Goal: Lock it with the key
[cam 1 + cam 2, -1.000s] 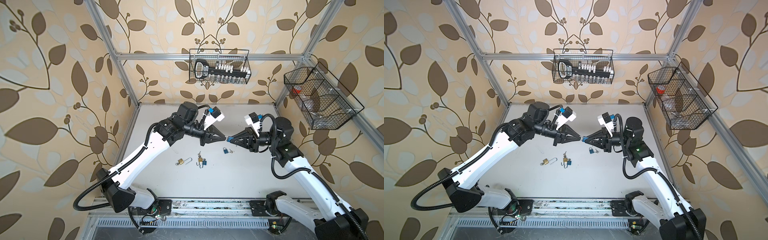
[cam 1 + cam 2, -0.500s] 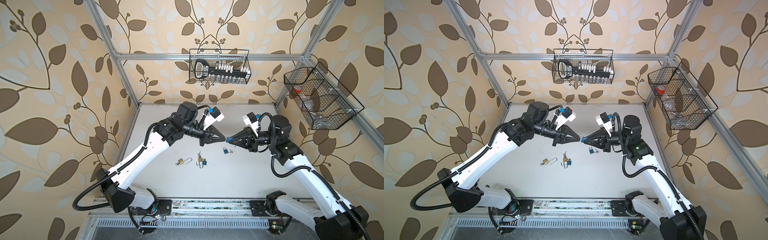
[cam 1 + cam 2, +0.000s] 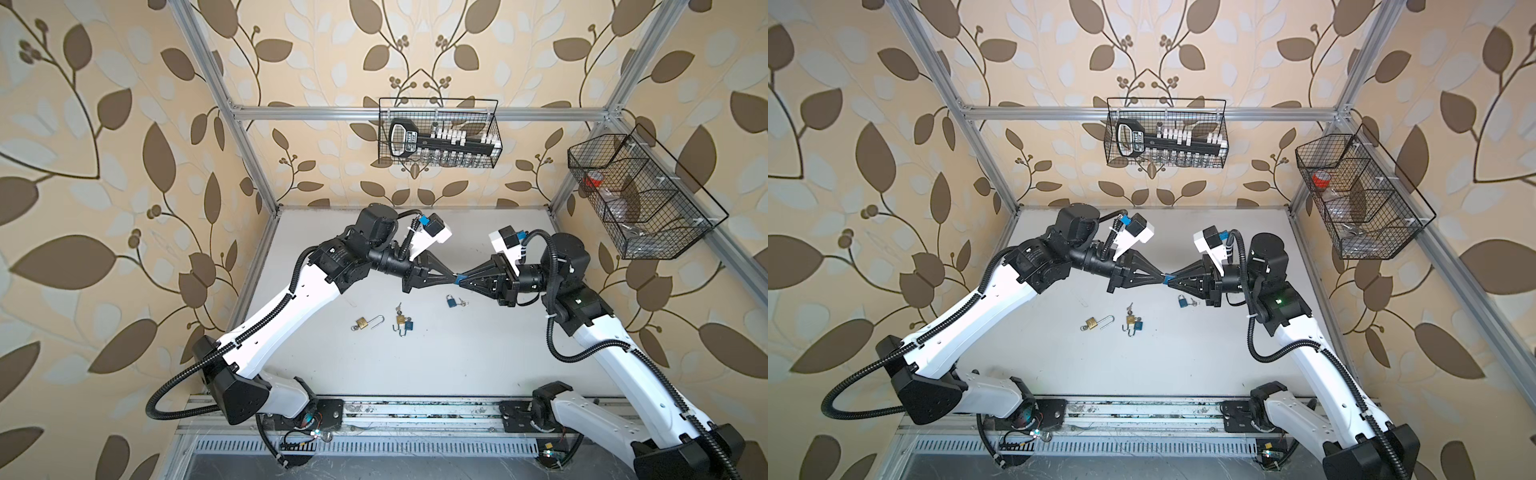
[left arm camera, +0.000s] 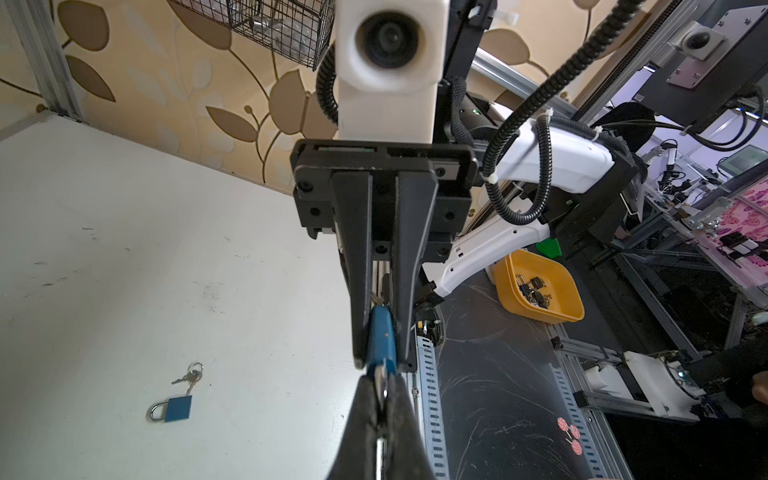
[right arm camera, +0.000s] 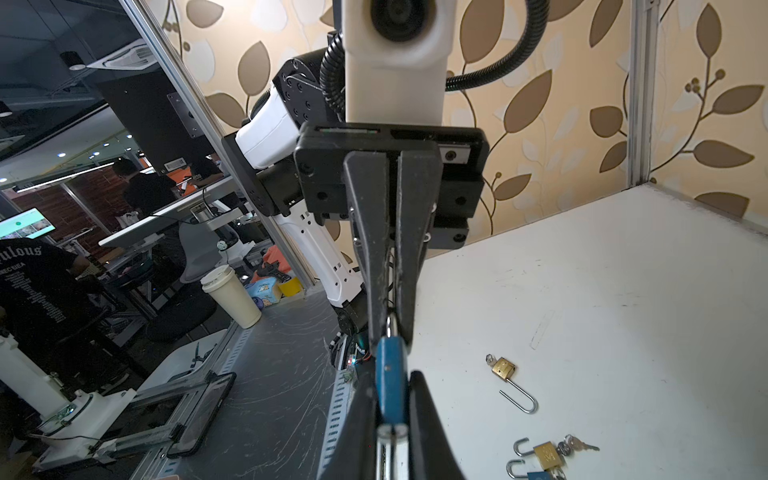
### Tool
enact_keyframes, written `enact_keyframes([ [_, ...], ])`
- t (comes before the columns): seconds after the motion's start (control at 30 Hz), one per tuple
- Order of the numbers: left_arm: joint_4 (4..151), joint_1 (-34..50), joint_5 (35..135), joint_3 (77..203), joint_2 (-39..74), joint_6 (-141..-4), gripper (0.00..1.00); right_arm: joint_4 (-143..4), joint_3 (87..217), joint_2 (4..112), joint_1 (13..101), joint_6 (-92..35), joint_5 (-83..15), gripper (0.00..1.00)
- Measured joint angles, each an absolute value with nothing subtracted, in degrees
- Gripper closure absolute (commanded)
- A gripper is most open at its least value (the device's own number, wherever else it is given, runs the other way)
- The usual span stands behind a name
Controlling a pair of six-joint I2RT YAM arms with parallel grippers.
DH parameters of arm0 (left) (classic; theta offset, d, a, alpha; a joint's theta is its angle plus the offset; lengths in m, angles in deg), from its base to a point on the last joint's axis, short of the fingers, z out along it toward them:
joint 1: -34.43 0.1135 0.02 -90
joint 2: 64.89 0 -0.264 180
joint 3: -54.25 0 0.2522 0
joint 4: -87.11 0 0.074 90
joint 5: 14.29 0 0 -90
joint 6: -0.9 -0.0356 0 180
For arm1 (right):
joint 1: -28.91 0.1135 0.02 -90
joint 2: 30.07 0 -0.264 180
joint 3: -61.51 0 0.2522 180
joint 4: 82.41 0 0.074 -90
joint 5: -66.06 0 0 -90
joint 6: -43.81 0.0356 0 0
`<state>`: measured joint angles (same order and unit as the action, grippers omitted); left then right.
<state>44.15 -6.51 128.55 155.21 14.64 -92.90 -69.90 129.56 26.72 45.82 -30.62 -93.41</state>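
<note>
Hardly anything has shifted: my right gripper (image 3: 464,278) stays clamped on the blue padlock (image 5: 390,386) above the counter (image 3: 457,365), with my left gripper (image 3: 452,276) pinched shut on its shackle.

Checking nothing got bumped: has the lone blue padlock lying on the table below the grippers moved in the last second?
No. The blue padlock lies in the same spot, just as far from the open brass padlock in a top view.
</note>
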Motion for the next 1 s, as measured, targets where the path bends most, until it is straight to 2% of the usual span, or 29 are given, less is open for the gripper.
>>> enact_keyframes([
  [0.1,46.23,-6.32,128.15,154.16,13.83,-91.8,1.0,-70.95,129.14,25.89,45.29,-30.29,-92.67,0.69],
  [0.13,46.76,-5.88,128.2,153.72,13.61,-91.32,1.0,-71.46,128.83,25.41,44.83,-30.22,-92.19,0.63],
  [0.2,47.19,-4.9,128.33,152.71,13.2,-90.38,1.0,-72.26,128.4,24.17,43.76,-30.05,-91.18,0.57],
  [0.4,46.91,-2.19,129.05,152.23,12.5,-90.18,1.0,-73.84,127.65,20.6,42.97,-30.09,-88.5,0.56],
  [0.63,46.91,-1.97,130.89,152.23,12.08,-90.01,1.0,-75.15,127.65,23.47,42.97,-28.19,-91.12,0.56],
  [0.7,46.93,-1.97,131.26,152.23,12.08,-89.9,1.0,-75.28,127.61,24.34,42.97,-27.91,-91.97,0.58],
  [0.83,47.04,-1.97,131.96,152.1,12.08,-89.03,1.0,-75.72,127.57,24.65,42.97,-27.23,-92.95,0.7],
  [1.0,47.11,-1.97,132.46,152.01,12.08,-88.63,1.0,-76.59,127.54,24.78,43.04,-26.75,-93.44,0.71],
])
